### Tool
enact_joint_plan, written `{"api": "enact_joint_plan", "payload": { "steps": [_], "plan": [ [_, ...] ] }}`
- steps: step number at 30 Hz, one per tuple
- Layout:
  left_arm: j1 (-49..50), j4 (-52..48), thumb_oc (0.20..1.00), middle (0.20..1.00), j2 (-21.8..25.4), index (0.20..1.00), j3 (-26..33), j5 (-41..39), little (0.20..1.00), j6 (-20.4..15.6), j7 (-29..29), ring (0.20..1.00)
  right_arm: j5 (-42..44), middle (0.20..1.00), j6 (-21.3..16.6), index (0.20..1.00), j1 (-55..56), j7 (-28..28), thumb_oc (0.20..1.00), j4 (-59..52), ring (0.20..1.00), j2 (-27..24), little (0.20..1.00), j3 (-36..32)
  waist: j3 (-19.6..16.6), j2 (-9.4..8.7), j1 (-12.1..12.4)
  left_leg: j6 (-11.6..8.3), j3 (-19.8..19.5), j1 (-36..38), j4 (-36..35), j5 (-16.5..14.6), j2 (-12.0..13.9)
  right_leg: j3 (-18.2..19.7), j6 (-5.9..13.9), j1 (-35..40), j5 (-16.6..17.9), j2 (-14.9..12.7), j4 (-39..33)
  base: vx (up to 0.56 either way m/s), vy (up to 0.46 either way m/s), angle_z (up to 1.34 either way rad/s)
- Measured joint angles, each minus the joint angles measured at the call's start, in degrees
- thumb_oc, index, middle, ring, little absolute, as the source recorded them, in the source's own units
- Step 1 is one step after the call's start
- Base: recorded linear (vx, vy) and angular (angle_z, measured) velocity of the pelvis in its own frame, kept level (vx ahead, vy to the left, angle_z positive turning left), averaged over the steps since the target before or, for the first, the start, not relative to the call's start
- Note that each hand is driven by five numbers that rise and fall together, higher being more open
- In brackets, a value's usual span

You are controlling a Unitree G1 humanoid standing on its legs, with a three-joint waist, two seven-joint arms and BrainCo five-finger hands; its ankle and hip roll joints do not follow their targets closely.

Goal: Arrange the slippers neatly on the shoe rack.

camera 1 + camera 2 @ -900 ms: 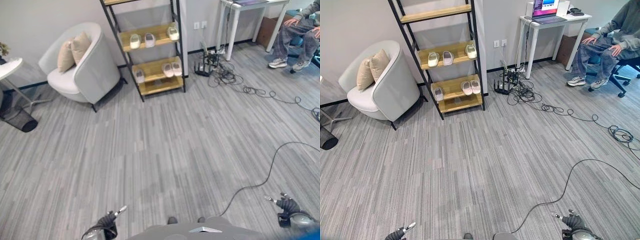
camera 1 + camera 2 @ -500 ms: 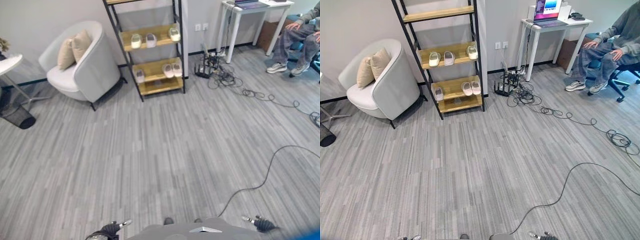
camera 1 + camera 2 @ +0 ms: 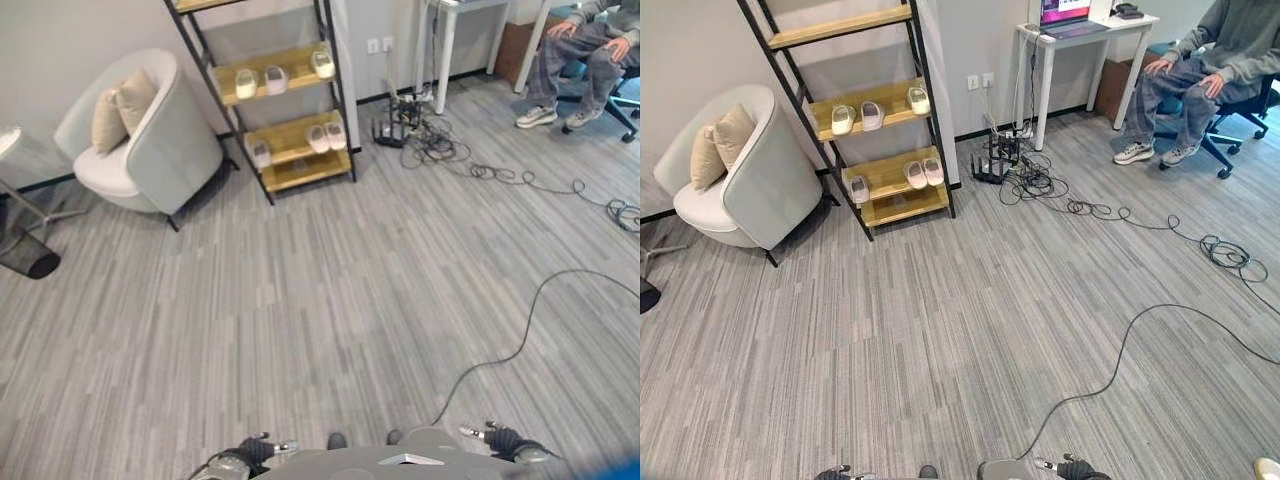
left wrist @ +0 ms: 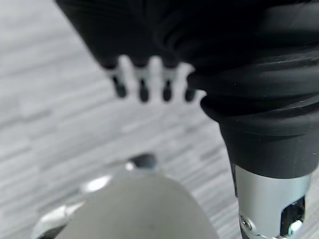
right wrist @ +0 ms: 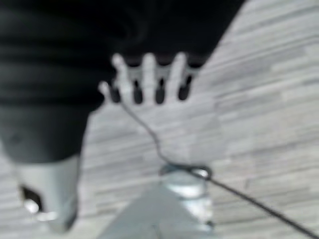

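- Wooden shelves in a black-framed shoe rack (image 3: 890, 205) stand against the far wall, the landmark of a grey plank floor (image 3: 970, 330).
- On the rack's middle shelf sit three slippers: a pale green slipper (image 3: 842, 119) and a pinkish slipper (image 3: 872, 115) close together at the left, and another pale green slipper (image 3: 918, 99) apart at the right end.
- On the rack's next shelf down lie three more: a pink pair (image 3: 924, 173) side by side toward the right, and a single grey-pink slipper (image 3: 859, 189) apart at the left.
- Just left of the rack stands a light grey armchair (image 3: 750, 190) with two beige cushions (image 3: 715, 148).
- Right of the rack, a white counter (image 3: 1080, 40) carries an open laptop (image 3: 1065, 14); a tangle of cables (image 3: 1025, 175) lies on the floor between them.
- Farther right of the rack, a person (image 3: 1200, 70) sits in an office chair.
- Well away from the rack, at the near edge, the left hand (image 3: 255, 450) and right hand (image 3: 500, 440) hang low over the floor; in the wrist views, the left hand's fingers (image 4: 142, 87) and the right hand's fingers (image 5: 149, 82) are straight and relaxed, holding nothing.
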Motion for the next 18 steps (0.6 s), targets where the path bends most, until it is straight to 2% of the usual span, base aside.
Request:
{"api": "enact_joint_plan", "payload": {
  "steps": [1, 3, 4, 5, 6, 7, 8, 9, 10, 12, 14, 15, 17, 18],
  "plan": [
    [0.0, -0.6, 1.000, 1.000, 0.3, 1.000, 0.0, 0.0, 1.000, -0.2, 0.0, 1.000, 0.0, 1.000, 0.0, 1.000, 0.3, -0.1, 1.000, 0.1, 1.000, -0.3, 1.000, -0.7, 0.6, -0.25, 0.2, -1.10, -0.8, -1.2, 1.7, 0.9, -0.1, 0.0, -0.67, 0.7, 0.9, -0.1, -1.3, 0.13, -0.112, 0.19],
    [-1.6, -0.7, 1.000, 1.000, 0.8, 1.000, 0.0, -0.1, 1.000, -0.3, 0.7, 1.000, 0.0, 1.000, 0.1, 1.000, -0.2, -0.5, 1.000, 1.6, 1.000, -0.6, 1.000, -2.4, 3.3, -1.69, -0.2, -3.65, -0.3, -6.1, 10.1, 3.1, -0.4, -0.5, -2.76, 3.1, 2.2, -0.5, -4.7, 0.12, -0.022, 0.33],
    [-2.6, -1.2, 1.000, 1.000, 1.1, 1.000, 0.2, -0.2, 1.000, -0.6, 0.9, 1.000, 0.0, 1.000, 0.3, 1.000, -0.5, -0.7, 1.000, 2.8, 1.000, -0.7, 1.000, -2.4, 4.1, -1.82, -0.2, -3.20, 1.8, -8.1, 12.8, 3.2, 0.4, -1.1, -2.35, 4.2, 2.7, -0.5, -6.9, 0.20, 0.033, 0.14],
    [-2.6, -1.2, 1.000, 1.000, 1.3, 1.000, 0.2, -0.2, 1.000, -0.9, 0.9, 1.000, 0.0, 1.000, 0.5, 1.000, -0.4, -1.0, 1.000, 3.1, 1.000, -0.8, 1.000, -2.3, 4.3, -1.70, 0.0, -2.78, 3.4, -8.6, 12.4, 2.9, 1.4, -1.6, -2.02, 5.0, 4.1, -0.5, -9.0, 0.32, 0.065, 0.05],
    [-2.5, -1.4, 1.000, 1.000, 1.3, 1.000, 0.2, -0.1, 1.000, -1.0, 0.9, 1.000, 0.1, 1.000, 0.6, 1.000, -0.6, -1.2, 1.000, 3.0, 1.000, -1.0, 1.000, -2.2, 4.7, -1.71, 0.1, -2.52, 4.6, -9.4, 10.0, 3.0, 2.6, -2.2, -1.83, 6.0, 4.6, -0.3, -10.9, 0.24, 0.063, 0.10],
    [-2.1, -0.1, 1.000, 1.000, 1.2, 1.000, 0.2, -0.1, 1.000, -1.1, 1.0, 1.000, 0.1, 1.000, 0.7, 1.000, -0.6, -1.4, 1.000, 3.0, 1.000, -0.6, 1.000, -2.1, 4.8, -1.70, -0.1, -2.33, 6.2, -8.8, 2.7, 3.2, 3.0, -2.3, -1.58, 7.5, 4.6, -0.2, -13.8, 0.53, 0.178, 0.11],
    [-2.7, 0.7, 1.000, 1.000, 1.0, 1.000, 0.4, -0.1, 1.000, -1.1, 1.4, 1.000, 0.1, 1.000, 0.7, 1.000, -0.8, -1.5, 1.000, 2.9, 1.000, -0.5, 1.000, -2.1, 4.9, -1.38, 0.2, -1.66, 6.3, -8.3, -7.4, 4.3, 3.0, -1.8, -0.14, 9.6, 6.1, -0.2, -17.7, 0.41, 0.145, 0.04],
    [-2.5, 0.6, 1.000, 1.000, 0.9, 1.000, 0.6, 0.0, 1.000, -1.2, 1.6, 1.000, 0.1, 1.000, 0.7, 1.000, -1.7, -1.5, 1.000, 2.7, 1.000, -0.4, 1.000, -1.9, 5.3, -1.15, 0.9, -2.16, 5.9, -8.7, -9.6, 5.1, 3.4, -1.8, 0.86, 10.5, 7.9, 0.0, -18.8, 0.75, 0.292, -0.09],
    [-2.1, 2.2, 1.000, 1.000, 0.1, 1.000, 1.1, 0.2, 1.000, -1.2, 1.8, 1.000, 0.0, 1.000, 0.8, 1.000, -1.7, -1.9, 1.000, 2.3, 1.000, -0.5, 1.000, 1.0, 4.2, -0.35, 1.3, -2.45, 4.8, -8.8, -14.5, 5.4, 4.7, -1.7, 0.84, 11.4, 7.1, 1.1, -20.4, 0.45, 0.203, -0.20],
    [-1.3, 4.1, 1.000, 1.000, -0.4, 1.000, 3.8, 1.2, 1.000, -0.9, 1.7, 1.000, -1.4, 1.000, 0.4, 1.000, -2.5, -1.9, 1.000, 2.4, 1.000, 0.3, 1.000, 2.3, 3.9, -0.34, 2.8, -1.53, 3.4, -9.1, -12.7, 5.5, 4.9, -0.4, 0.63, 12.8, 7.0, 1.7, -20.3, 0.40, 0.202, -0.39],
    [0.5, 4.2, 1.000, 1.000, -0.4, 1.000, 3.8, 2.3, 1.000, 0.1, 1.8, 1.000, -2.0, 1.000, -0.1, 1.000, -2.6, -1.8, 1.000, 1.7, 1.000, 0.5, 1.000, 2.6, 2.6, -0.90, 3.9, -0.89, 2.7, -9.7, -8.3, 6.0, 3.9, 0.6, 0.34, 13.7, 5.5, 1.7, -20.1, 0.24, 0.154, -0.36],
    [1.3, 4.5, 1.000, 1.000, -0.4, 1.000, 3.8, 2.6, 1.000, 0.3, 1.9, 1.000, -2.2, 1.000, -0.4, 1.000, -2.6, -1.8, 1.000, 1.8, 1.000, 0.6, 1.000, 2.6, 2.0, -1.42, 4.0, 0.09, 2.5, -10.1, -8.0, 6.7, 2.6, 1.1, -0.12, 13.8, 5.6, 1.5, -20.0, 0.45, 0.314, -0.22],
    [1.4, 6.1, 1.000, 1.000, 0.3, 1.000, 4.5, 3.1, 1.000, 1.1, 1.9, 1.000, -2.2, 1.000, -0.4, 1.000, -2.6, -1.4, 1.000, 2.4, 1.000, 0.9, 1.000, 2.9, 0.8, -3.95, 4.7, 3.58, 4.1, -9.4, -6.9, 6.2, -1.9, 1.0, 4.14, 14.2, 2.9, -0.6, -18.0, 0.37, 0.278, -0.15],
    [2.4, 6.5, 1.000, 1.000, 0.3, 1.000, 3.7, 3.3, 1.000, 1.8, 2.0, 1.000, -2.2, 1.000, -0.4, 1.000, -1.8, -1.1, 1.000, 2.1, 1.000, 0.3, 1.000, 3.5, 0.1, -2.42, 4.2, 7.64, 5.4, -7.2, -8.8, 7.5, -1.1, -0.1, 6.92, 11.5, 1.0, 0.8, -8.6, 0.18, 0.162, -0.04]
  ]
}}
